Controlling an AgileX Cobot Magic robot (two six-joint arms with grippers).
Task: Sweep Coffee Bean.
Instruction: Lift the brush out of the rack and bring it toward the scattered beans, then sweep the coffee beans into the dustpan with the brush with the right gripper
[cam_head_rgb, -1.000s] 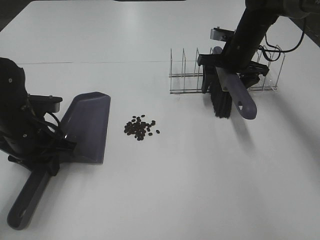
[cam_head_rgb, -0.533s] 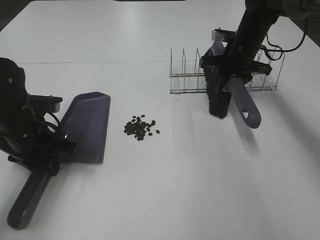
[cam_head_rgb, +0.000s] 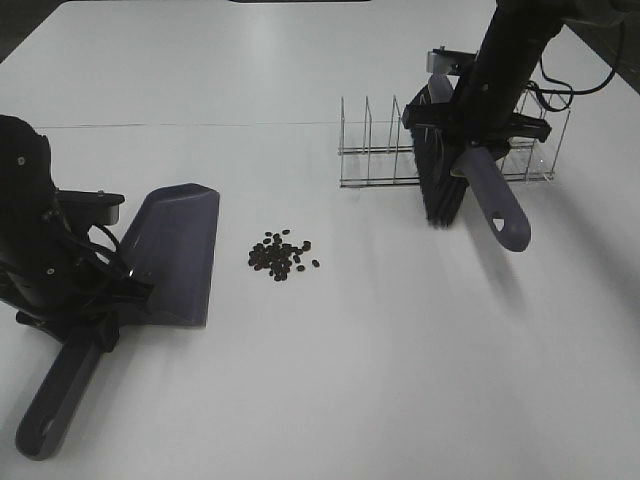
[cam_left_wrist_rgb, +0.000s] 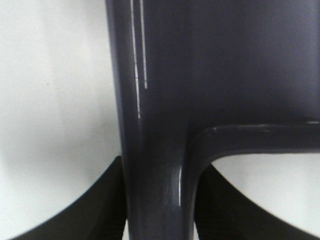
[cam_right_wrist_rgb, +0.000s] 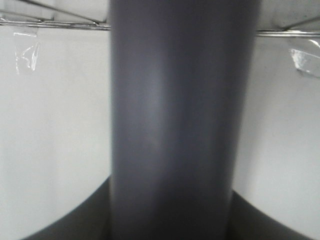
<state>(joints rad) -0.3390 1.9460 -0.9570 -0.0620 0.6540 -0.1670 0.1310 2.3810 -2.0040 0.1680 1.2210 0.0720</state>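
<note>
Purple dustpan, pinched by left gripper, faces coffee beans from nine o'clock; right gripper clamps brush at two o'clock for sweeping.

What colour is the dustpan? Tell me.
The dustpan is a dull purple-grey, seen best in the exterior high view.

Smooth purple-grey plastic on the dustpan, softly glossy, with bright glints along its handle. Same satin-smooth plastic on the brush handle; dark, coarse-looking bristles. Thin shiny metal wire in the rack, at two o'clock from the dark, faintly glossy coffee bean heap. Matt white desk.
</note>
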